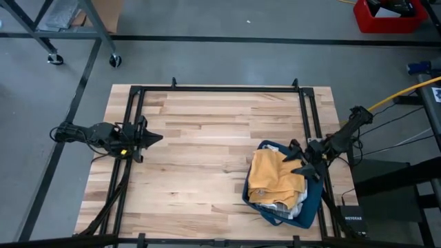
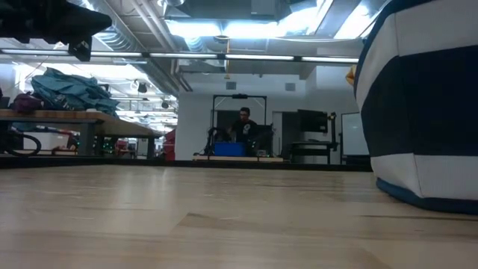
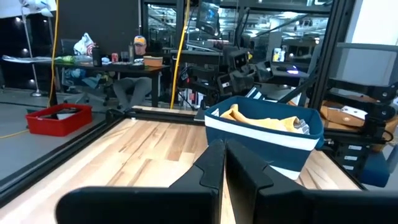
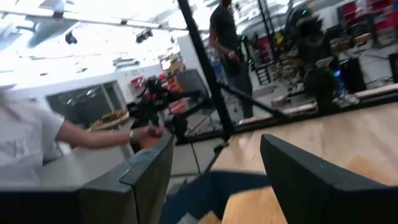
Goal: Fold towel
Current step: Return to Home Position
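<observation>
The high view looks straight down on the counter (image 1: 207, 138); the low view skims across it, close beside the blue bin (image 2: 426, 112), which the left wrist view also faces.

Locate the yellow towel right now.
In the high view, the yellow towel lies on top inside the blue laundry bin, on the right side of the table, next to the right gripper.

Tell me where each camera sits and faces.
High: overhead, straight down on the table; left gripper at the left edge, right gripper over the blue bin.
Low: tabletop height, facing across into the room; arm part top left, bin right.
Left wrist: past shut jaws toward the bin.
Right wrist: past open jaws, bin beneath them.
All four share the bin.
</observation>
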`<move>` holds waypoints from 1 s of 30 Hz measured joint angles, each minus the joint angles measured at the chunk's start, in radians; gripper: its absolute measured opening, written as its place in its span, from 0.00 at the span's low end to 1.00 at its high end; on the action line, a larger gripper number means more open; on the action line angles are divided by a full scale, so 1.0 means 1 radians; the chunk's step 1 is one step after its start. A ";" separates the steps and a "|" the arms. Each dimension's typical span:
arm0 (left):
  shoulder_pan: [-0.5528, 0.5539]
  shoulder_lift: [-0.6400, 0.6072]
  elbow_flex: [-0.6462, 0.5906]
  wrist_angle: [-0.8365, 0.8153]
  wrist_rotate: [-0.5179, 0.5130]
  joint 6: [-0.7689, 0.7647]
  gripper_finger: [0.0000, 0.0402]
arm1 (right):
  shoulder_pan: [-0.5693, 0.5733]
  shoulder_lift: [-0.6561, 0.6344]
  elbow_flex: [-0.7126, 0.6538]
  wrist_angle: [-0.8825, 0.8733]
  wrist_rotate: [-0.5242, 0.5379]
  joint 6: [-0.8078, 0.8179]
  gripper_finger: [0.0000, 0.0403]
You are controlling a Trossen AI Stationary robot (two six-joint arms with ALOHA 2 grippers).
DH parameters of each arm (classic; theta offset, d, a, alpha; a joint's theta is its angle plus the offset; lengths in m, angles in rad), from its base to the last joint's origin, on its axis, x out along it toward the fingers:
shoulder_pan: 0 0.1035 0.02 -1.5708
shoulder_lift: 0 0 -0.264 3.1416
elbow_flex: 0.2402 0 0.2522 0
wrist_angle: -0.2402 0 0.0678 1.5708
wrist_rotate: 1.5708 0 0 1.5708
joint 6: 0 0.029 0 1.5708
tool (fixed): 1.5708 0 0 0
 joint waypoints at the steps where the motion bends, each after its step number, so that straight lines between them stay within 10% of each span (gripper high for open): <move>1: 0.000 0.000 0.000 0.000 0.000 0.000 0.02 | 0.000 0.000 -0.007 -0.003 -0.005 0.000 0.62; 16: 0.000 0.000 0.000 0.001 -0.003 -0.015 0.02 | -0.248 0.000 -0.010 -0.010 -0.155 -0.113 0.62; 30: 0.000 0.000 0.000 0.002 -0.085 -0.047 0.02 | -0.801 0.000 -0.012 -0.017 -0.957 0.101 0.62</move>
